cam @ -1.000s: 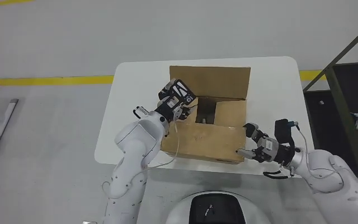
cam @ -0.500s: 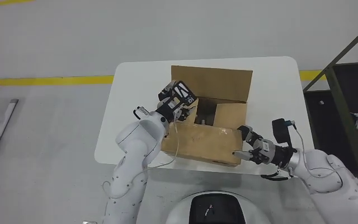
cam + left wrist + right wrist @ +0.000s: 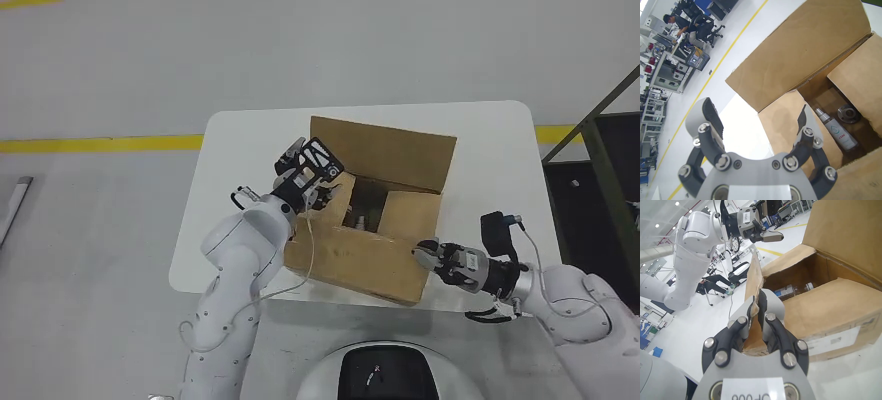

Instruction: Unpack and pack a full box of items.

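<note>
My right gripper (image 3: 758, 298) is clenched on the corner of the box's (image 3: 385, 155) near flap (image 3: 360, 262), the card pinched between both pads at the box's right near corner. That flap stands tilted outward toward me. My left gripper (image 3: 755, 104) is released, fingers spread wide and holding nothing. It hangs at the box's left end, over the short flap (image 3: 783, 121) there, with 1 finger above the table (image 3: 240, 180) and the other above the card. I cannot tell whether it touches the flap.

The box sits in the middle of the white table, turned a little askew, with its far flap folded back. Down in the opening I see 3 things on the bottom: a spray bottle (image 3: 836, 130) lying on its side, a metal ring (image 3: 848, 113) just beside its nozzle end, and a clear bottle (image 3: 791, 291) of dark liquid, also lying down.
</note>
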You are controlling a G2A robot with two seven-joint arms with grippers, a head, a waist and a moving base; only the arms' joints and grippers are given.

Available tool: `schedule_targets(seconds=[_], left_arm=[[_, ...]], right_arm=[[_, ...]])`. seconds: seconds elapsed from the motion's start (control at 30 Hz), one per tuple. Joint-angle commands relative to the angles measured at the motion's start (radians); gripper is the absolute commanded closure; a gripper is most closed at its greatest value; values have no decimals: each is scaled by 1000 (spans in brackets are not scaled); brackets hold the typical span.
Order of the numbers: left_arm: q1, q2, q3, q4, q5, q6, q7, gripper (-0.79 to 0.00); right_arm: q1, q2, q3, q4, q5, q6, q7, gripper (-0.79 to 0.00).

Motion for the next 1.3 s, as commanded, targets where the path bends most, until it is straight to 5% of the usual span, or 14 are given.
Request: schedule_targets(seconds=[0.0, 0.3, 0.63, 1.03, 1.1, 1.13, 1.17, 1.2, 1.27], left_arm=[[-8, 1, -1, 1, -3, 4, -2, -785], [-51, -1, 9, 13, -41, 27, -28, -785], [-109, -11, 67, 58, -123, 25, -118, -785], [-171, -17, 157, 82, -279, -150, -272, -785], [-175, -15, 171, 82, -300, -205, -310, -785], [-178, -14, 173, 80, -308, -221, -325, -785], [-179, -13, 170, 78, -321, -224, -331, -785], [-180, -12, 170, 77, -334, -228, -335, -785], [-184, -10, 171, 74, -357, -247, -349, -785]], right_arm=[[11, 3, 13, 4, -13, -5, -8, 0], [105, 15, 101, -33, -287, -61, -89, 0], [58, 11, 119, -125, -782, -59, -424, 0], [-24, 16, 112, -121, -1011, 34, -703, -18], [-31, 17, 113, -121, -1021, 37, -721, -274], [-33, 18, 113, -120, -1017, 37, -735, -566], [-36, 18, 113, -116, -1006, 29, -751, -619], [-37, 19, 116, -114, -999, 25, -760, -785], [-42, 20, 125, -117, -984, 30, -780, -785]])
